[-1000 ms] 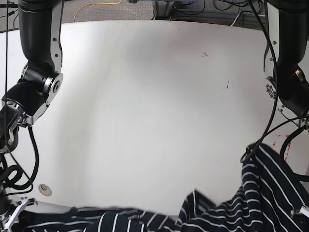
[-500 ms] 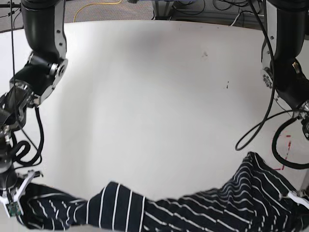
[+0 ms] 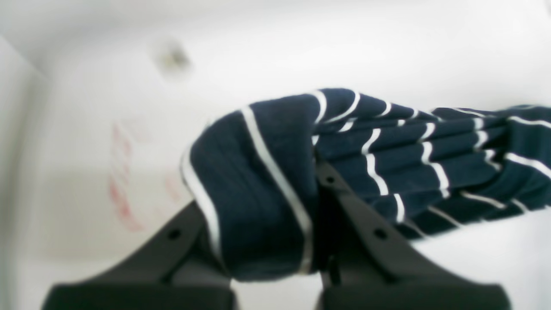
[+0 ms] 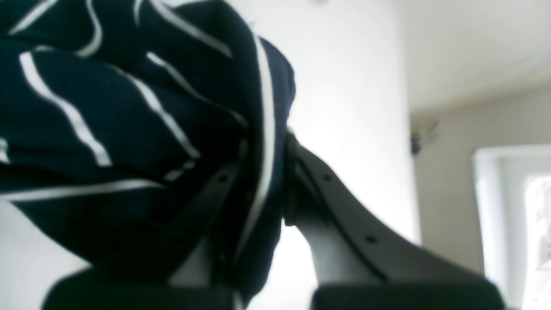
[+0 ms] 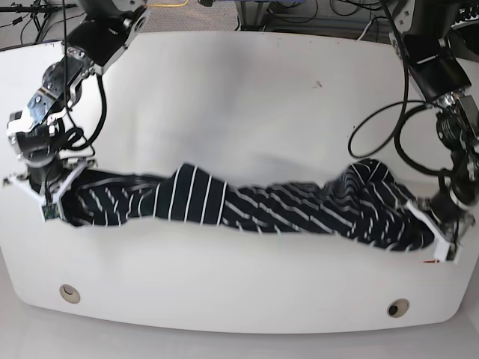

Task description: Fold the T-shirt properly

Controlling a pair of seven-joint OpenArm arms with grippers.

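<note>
- Above the white table (image 5: 247, 97), the T-shirt (image 5: 247, 202) hangs stretched in a bunched band from side to side.
- Left gripper (image 5: 438, 235) jaws are clamped on one end; right gripper (image 5: 45, 198) jaws are clamped on the other.
- Two round holes (image 5: 69, 293) mark the near edge.
- Cables (image 5: 314, 11) lie on the floor behind.

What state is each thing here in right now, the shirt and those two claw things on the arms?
T-shirt: unfolded, bunched into a long rumpled band stretched above the table between the two arms.
Left gripper: jaws shut on one end of the T-shirt.
Right gripper: jaws shut on the other end.
Table: bare white top, faint red marks near the left gripper.
</note>
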